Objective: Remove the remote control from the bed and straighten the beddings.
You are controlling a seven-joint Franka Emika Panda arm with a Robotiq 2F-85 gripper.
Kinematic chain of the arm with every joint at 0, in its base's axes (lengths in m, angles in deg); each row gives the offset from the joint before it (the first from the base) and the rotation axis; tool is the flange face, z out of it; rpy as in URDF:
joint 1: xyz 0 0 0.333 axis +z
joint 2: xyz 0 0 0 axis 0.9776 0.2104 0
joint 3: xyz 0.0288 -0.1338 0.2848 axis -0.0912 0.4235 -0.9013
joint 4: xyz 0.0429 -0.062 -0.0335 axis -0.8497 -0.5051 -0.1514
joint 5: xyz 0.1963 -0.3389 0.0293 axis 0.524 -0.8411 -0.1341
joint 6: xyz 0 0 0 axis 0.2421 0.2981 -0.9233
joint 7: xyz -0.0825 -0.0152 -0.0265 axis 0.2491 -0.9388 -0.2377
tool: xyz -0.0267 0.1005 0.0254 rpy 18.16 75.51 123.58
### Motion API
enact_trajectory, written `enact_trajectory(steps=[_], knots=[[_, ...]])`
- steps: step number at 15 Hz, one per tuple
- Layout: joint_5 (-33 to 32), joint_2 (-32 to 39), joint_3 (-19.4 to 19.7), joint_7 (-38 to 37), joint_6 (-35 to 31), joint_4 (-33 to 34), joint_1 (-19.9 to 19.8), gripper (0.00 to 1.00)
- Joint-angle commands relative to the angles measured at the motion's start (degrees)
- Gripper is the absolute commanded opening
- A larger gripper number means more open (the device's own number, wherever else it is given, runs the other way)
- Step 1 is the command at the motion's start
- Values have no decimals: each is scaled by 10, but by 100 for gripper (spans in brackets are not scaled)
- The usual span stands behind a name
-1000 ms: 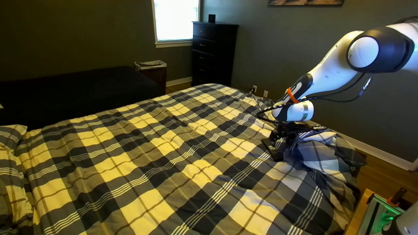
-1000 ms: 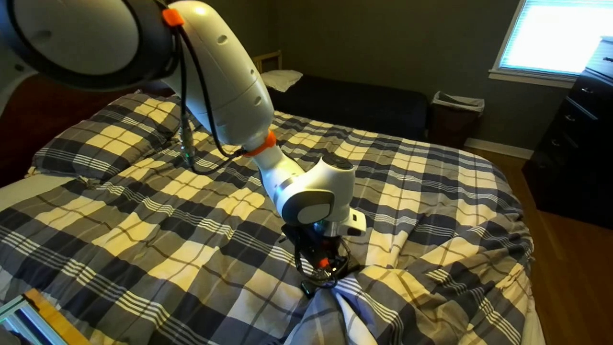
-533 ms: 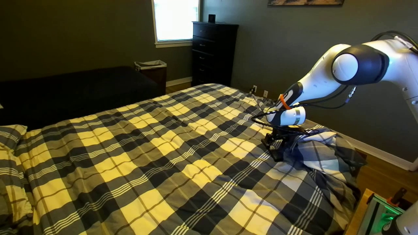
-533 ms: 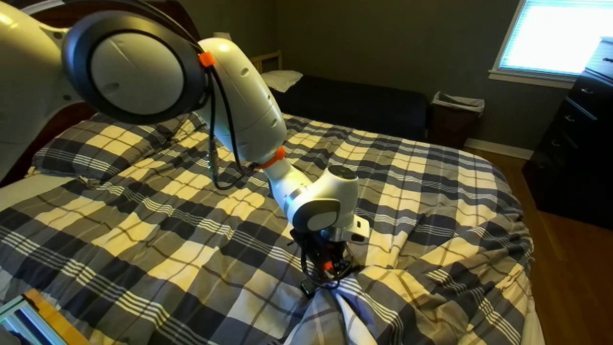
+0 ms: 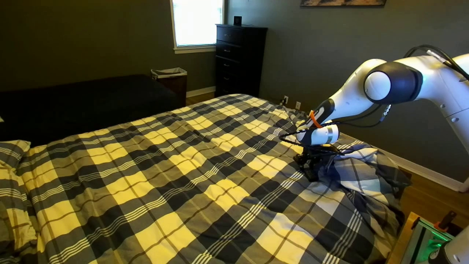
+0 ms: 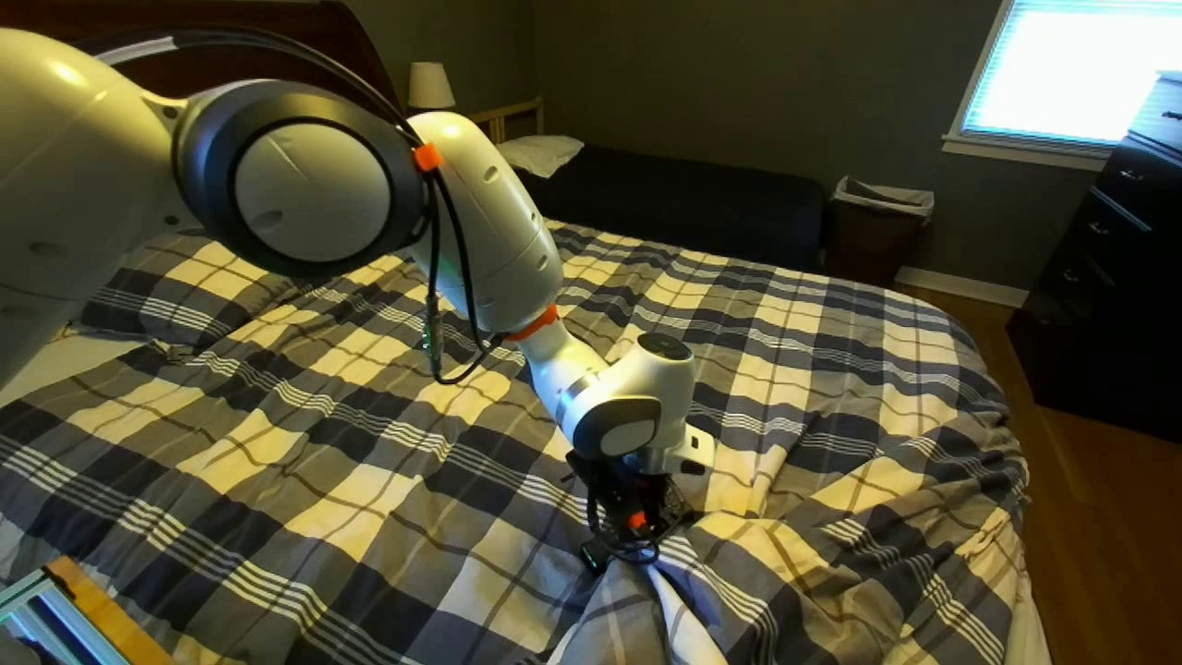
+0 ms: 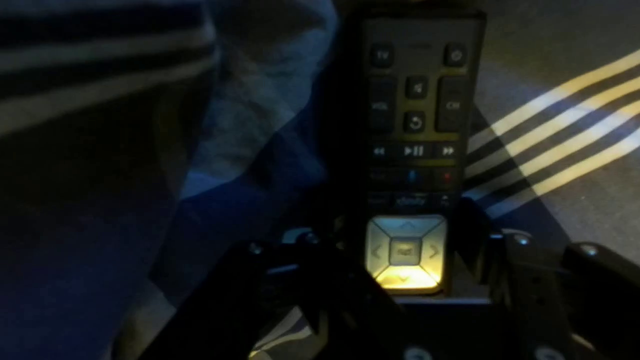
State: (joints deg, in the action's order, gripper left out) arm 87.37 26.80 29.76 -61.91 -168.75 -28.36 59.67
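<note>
The plaid comforter [image 5: 190, 157] covers the bed [image 6: 69, 365]; it also shows in an exterior view [image 6: 831, 332]. One part is bunched into a raised fold [image 5: 361, 172] with its blue-grey underside showing. The black remote control [image 7: 415, 115] lies face up on the comforter beside this fold; its near end shows in an exterior view [image 6: 593, 556]. My gripper [image 7: 402, 235] points down over the remote, one dark finger on each side of its silver button pad. The fingers look apart, with a small gap at the right side. The left finger's contact is too dark to tell.
A raised cloth fold [image 7: 100, 150] stands close at the left in the wrist view. A pillow [image 6: 185, 286] lies near the headboard. A wood-edged stand [image 5: 406, 234] is beside the bed. A dark-covered second bed, hamper [image 6: 877, 231] and dresser [image 5: 240, 60] stand beyond.
My arm has come down and extended, so the gripper sits lower over the remote. The remote and the comforter have not visibly moved.
</note>
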Motion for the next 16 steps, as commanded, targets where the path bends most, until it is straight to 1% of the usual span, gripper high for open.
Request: enact_trajectory(steps=[1,3,7,9,11,15,16], knots=[[-6,14,-9,-11,7,20,-15,28],[-6,-3,-8,-9,4,6,-17,28],[-4,-70,-6,3,-13,-44,-25,28],[-1,-115,-19,27,-11,-70,-39,28],[-5,-163,-13,33,-19,-102,-37,28],[-3,-258,-9,67,-32,-158,-50,28],[-9,-278,0,65,-21,-166,-48,28]])
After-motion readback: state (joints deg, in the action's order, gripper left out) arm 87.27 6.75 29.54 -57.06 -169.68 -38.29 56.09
